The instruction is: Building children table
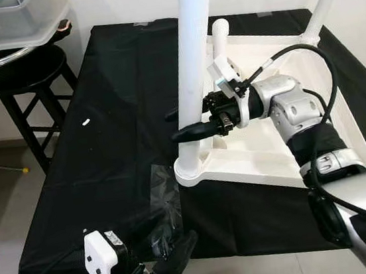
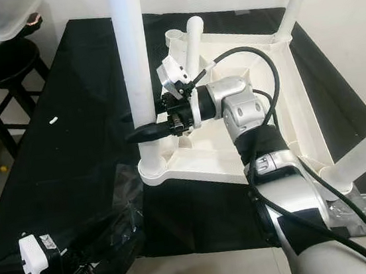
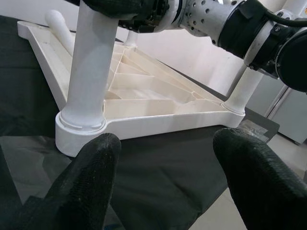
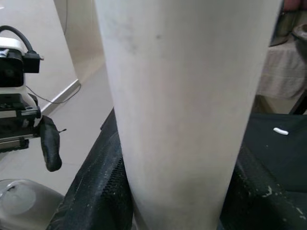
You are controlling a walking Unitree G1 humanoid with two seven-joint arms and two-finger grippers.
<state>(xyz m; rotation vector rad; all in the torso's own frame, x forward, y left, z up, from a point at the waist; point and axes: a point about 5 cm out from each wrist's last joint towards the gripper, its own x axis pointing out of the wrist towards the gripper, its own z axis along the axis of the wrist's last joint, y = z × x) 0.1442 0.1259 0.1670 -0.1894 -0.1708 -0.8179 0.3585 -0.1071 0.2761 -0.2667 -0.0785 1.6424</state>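
black cloth [image 1: 118,151] carries upturned white table [image 1: 266,160], perhaps clear plastic [image 1: 166,199].

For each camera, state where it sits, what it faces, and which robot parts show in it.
Left eye view: on the head, looking down at the upturned table top on black cloth; right gripper clamped on a leg, left gripper low.
Right eye view: the head's other eye, same scene; right arm mid-frame.
Left wrist view: along the open left fingers toward the leg's socket.
Right wrist view: pressed close against the leg, fingers either side.
All four share that leg.
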